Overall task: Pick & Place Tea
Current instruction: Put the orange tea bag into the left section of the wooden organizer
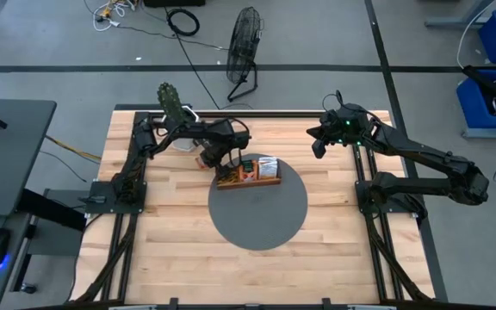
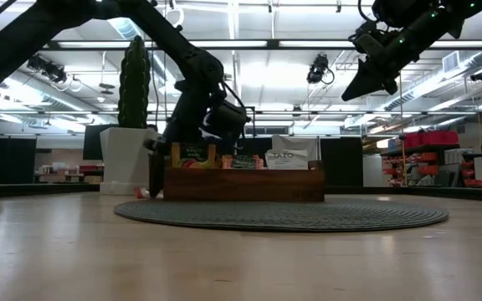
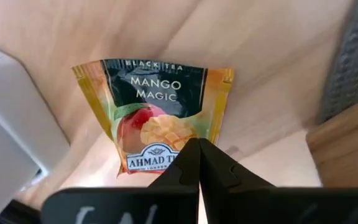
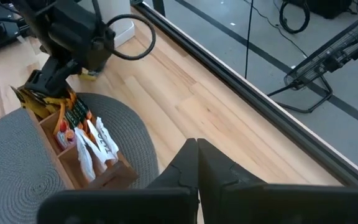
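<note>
Yellow-edged mango tea sachet (image 3: 157,121) lies flat on the wooden table (image 1: 179,250), just beside the wooden tray (image 1: 250,179); the left gripper (image 3: 197,152) pinches its lower edge, jaws pressed together. More sachets (image 4: 89,140) fill the tray. Far right, the right gripper (image 4: 196,149) hangs raised, jaws closed, empty.

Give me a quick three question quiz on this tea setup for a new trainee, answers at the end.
1. True or false: the left gripper is shut on a tea bag.
2. What flavour is printed on that tea bag?
3. The wooden tray sits on: A) bare table B) round grey mat C) a box.

Key: 1 true. 2 Mango Magic. 3 B. The right gripper hangs shut and empty above the table.
</note>
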`<state>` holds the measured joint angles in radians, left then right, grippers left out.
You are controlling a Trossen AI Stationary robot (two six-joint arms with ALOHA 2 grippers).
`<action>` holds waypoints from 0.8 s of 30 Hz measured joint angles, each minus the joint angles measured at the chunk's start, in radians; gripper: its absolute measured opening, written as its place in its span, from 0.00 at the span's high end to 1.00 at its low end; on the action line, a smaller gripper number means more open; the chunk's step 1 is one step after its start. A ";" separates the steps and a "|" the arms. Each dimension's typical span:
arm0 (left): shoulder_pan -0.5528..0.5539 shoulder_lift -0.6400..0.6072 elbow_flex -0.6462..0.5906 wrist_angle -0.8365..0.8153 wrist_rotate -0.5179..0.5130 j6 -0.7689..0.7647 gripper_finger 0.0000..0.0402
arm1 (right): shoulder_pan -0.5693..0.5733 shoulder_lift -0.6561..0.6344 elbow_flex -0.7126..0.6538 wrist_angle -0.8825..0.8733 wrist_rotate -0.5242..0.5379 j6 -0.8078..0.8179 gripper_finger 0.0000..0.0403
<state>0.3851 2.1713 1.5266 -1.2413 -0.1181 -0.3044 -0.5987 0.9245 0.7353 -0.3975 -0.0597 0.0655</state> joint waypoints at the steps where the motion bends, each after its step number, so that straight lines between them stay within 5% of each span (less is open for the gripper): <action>1: -0.006 -0.007 -0.001 -0.006 -0.001 0.000 1.00 | 0.000 0.000 0.000 0.000 0.000 -0.001 1.00; 14: -0.041 -0.065 0.002 -0.035 -0.069 -0.108 0.99 | 0.000 0.004 -0.001 0.020 0.000 -0.010 1.00; 24: -0.067 -0.264 0.003 0.102 -0.083 -0.153 0.95 | 0.000 0.005 -0.001 0.005 0.000 -0.021 1.00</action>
<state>0.3178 1.9070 1.5299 -1.1398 -0.2007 -0.4574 -0.5991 0.9298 0.7341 -0.3928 -0.0601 0.0442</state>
